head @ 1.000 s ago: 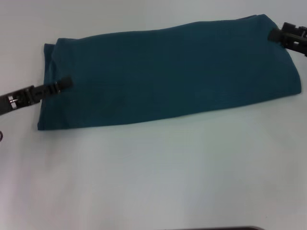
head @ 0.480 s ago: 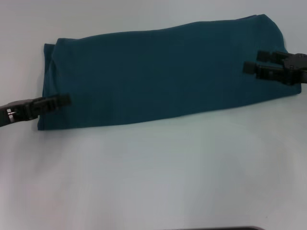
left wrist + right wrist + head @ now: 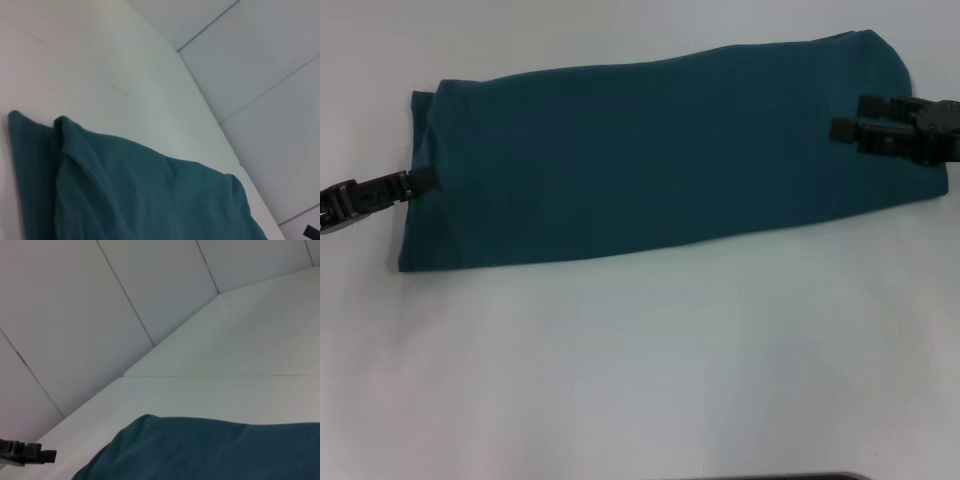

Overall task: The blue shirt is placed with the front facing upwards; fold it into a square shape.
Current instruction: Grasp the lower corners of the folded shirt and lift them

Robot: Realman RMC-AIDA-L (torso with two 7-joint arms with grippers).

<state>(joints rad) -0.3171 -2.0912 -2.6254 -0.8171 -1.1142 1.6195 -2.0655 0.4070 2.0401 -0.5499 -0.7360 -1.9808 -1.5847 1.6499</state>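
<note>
place: lab-like test cell | evidence: white table; panelled walls

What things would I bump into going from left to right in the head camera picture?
left gripper → blue shirt → right gripper

The blue shirt is laid on the white table as a long folded band, its length running across the view and its right end set farther back. The left gripper is placed at the band's left edge. The right gripper is held over the right end, its fingers parted above the cloth.
</note>
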